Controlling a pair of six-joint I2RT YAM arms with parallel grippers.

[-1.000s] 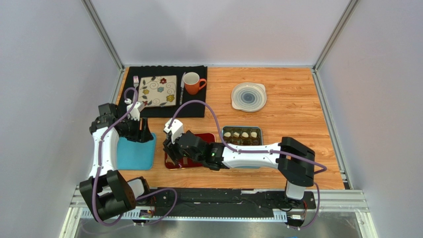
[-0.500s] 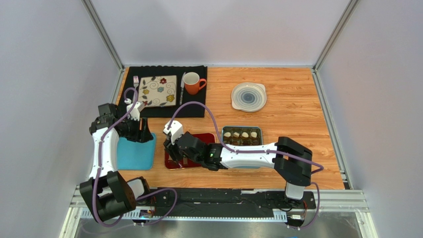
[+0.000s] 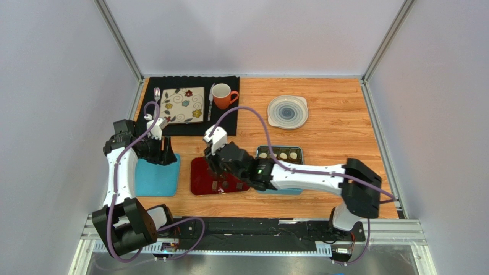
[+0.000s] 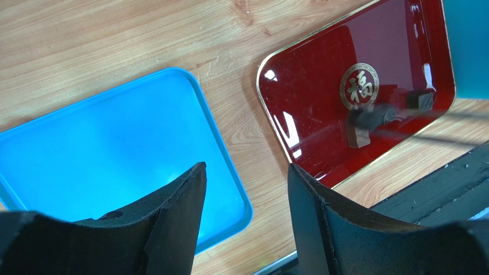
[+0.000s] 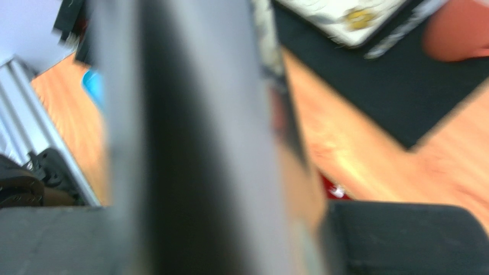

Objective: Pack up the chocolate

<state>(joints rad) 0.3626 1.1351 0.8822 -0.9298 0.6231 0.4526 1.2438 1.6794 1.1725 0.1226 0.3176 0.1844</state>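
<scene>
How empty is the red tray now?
Not empty: three dark chocolates lie on the red tray, grouped near one end.

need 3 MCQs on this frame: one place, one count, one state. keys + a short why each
1. Where does the orange mug stand?
A. in the teal box
B. on the black mat
C. on the blue tray

2. How many dark chocolates lie on the red tray in the left wrist view?
A. one
B. six
C. three

3. What state is the left pincer in?
A. open and empty
B. shut on a chocolate
C. shut on a fork

Key:
1 B: the top view shows the mug on the mat, beside the patterned plate.
2 C: three dark pieces show on the tray's red surface.
3 A: its fingers stand apart with nothing between them.
</scene>
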